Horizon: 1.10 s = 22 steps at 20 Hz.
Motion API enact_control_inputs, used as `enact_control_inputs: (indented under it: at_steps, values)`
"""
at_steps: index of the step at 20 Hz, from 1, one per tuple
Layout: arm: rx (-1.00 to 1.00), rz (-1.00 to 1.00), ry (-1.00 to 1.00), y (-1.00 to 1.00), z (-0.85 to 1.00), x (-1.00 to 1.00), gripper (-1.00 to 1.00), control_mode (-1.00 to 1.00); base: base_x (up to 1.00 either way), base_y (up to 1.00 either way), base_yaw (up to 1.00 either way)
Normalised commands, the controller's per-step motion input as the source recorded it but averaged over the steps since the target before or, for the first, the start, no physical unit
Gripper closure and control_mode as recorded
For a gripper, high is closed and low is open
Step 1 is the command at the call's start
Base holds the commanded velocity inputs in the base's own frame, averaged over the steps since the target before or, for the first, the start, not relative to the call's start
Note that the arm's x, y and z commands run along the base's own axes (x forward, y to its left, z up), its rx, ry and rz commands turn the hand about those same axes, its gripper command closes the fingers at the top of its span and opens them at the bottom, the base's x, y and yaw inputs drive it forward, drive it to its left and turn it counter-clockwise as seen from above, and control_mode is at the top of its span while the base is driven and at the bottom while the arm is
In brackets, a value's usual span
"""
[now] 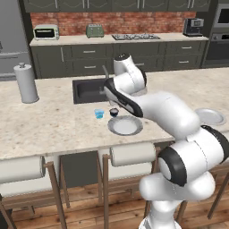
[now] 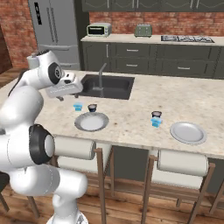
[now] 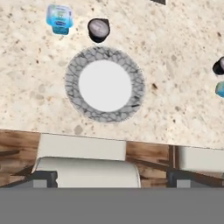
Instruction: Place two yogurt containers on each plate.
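Observation:
One plate [image 2: 91, 121] lies near the counter's front edge, bare, with a light blue yogurt cup [image 2: 78, 106] and a dark one [image 2: 92, 107] standing just behind it. Farther right, a second dark cup [image 2: 156, 114] and blue cup [image 2: 156, 122] stand together, left of the other plate [image 2: 188, 132], which is also bare. My gripper [image 2: 61, 98] hangs above the counter, over the first plate. In the hand view its tips stand wide apart, open and holding nothing [image 3: 112, 180], looking down on the plate [image 3: 105, 84], the blue cup [image 3: 59, 18] and the dark cup [image 3: 98, 29].
A sink [image 2: 107, 86] with a faucet [image 2: 101, 74] is set in the counter behind the first pair of cups. A paper towel roll [image 1: 26, 83] stands at the far left. Stools [image 2: 74, 148] [image 2: 181, 162] sit under the counter's front edge.

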Motion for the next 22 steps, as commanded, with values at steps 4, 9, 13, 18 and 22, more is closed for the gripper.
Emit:
enact_control_inputs:
  at_steps: [4,9,13,18,22]
  values:
    - [0.15,0.0,0.0,-0.13,-0.42,0.45,-1.0,-1.0,0.0,0.0,0.0]
    - [0.19,0.0,0.0,-0.13,-0.45,0.46,-1.0,-1.0,0.0,0.0,0.0]
    - [0.1,0.0,-0.07,-0.02,-0.41,0.38,-1.0,-1.0,0.0,0.0,0.0]
    - [0.0,0.0,-0.15,0.0,-0.44,0.26,-1.0,-1.0,0.0,0.0,0.0]
    - [0.0,0.0,-0.1,0.01,-0.26,0.39,-1.0,-1.0,0.0,0.0,0.0]
